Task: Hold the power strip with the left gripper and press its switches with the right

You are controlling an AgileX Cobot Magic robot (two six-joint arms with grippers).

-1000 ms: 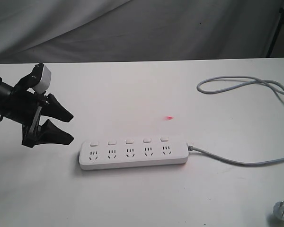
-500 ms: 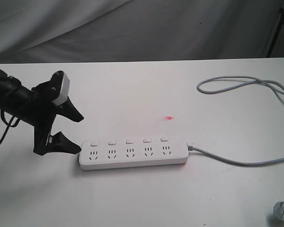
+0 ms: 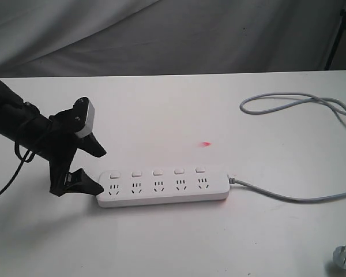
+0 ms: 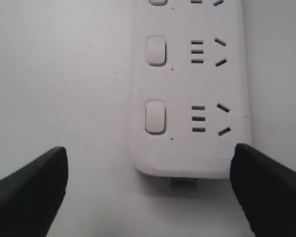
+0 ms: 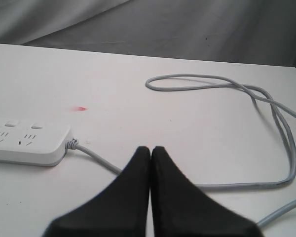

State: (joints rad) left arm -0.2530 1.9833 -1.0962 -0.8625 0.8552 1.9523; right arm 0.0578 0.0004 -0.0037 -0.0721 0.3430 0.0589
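At the left of the table (image 3: 161,109), the left gripper (image 3: 100,171) hangs with its short black fingers spread wide. They bracket the rounded near end of the power strip (image 3: 163,186), and its wrist view shows one finger on each side of that end with neither pressing yet. The step in hand looks like the approach to the hold. The next move probably calls for easing a little further along the strip and closing across its width without shoving it, since smooth plastic on a smooth matte top may slide. The strip lies flat at the middle of the table, a long glossy white bar. Its five switches (image 3: 157,172), small rounded squares, stand in a row, one above each socket. To the right a soft grey cord (image 3: 288,198) leaves the strip's far end, loops back across the table, and a loose grey plug (image 3: 344,255) lies near the front corner. The right gripper (image 5: 150,149), seen only from its own wrist, holds its long tapering fingers pressed together above the cord, well apart from the switches.
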